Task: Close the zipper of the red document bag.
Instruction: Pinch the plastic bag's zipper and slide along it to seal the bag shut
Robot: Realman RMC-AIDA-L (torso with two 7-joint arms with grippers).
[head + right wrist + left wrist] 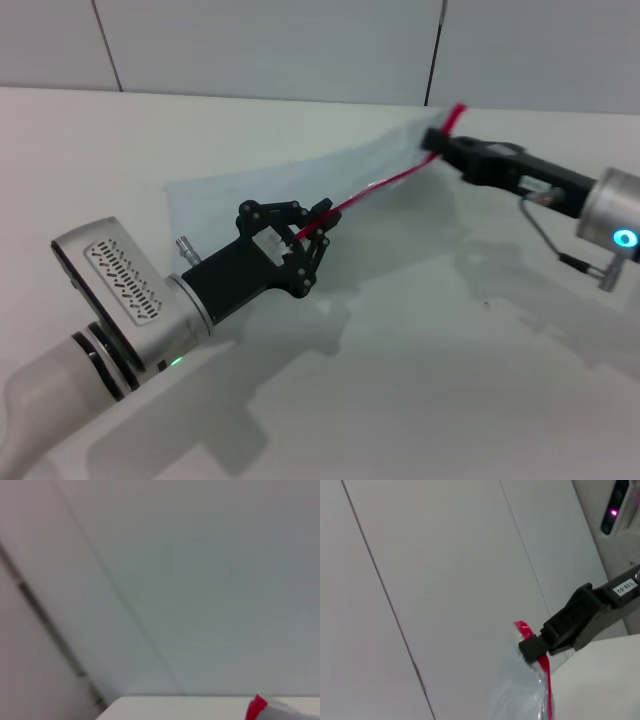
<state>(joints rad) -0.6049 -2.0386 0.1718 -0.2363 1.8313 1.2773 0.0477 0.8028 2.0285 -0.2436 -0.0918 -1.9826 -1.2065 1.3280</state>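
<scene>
The red document bag (262, 183) is a translucent pale pouch, held up at a slant above the white table. Its zipper (375, 187) runs as a thin red strip along the near edge. Around the strip's lower part, my left gripper (308, 235) is shut; the slider is hidden there. My right gripper (437, 140) is shut on the bag's far corner, where the red end (457, 113) sticks up. The left wrist view shows that right gripper (534, 648) clamped on the zipper (545, 670) with the bag (517, 692) hanging below it. The right wrist view shows only a red tip (256, 707).
The white table (420, 380) spreads around both arms. A grey panelled wall (270, 45) rises behind it. A cable and connector (580, 263) hang under the right wrist.
</scene>
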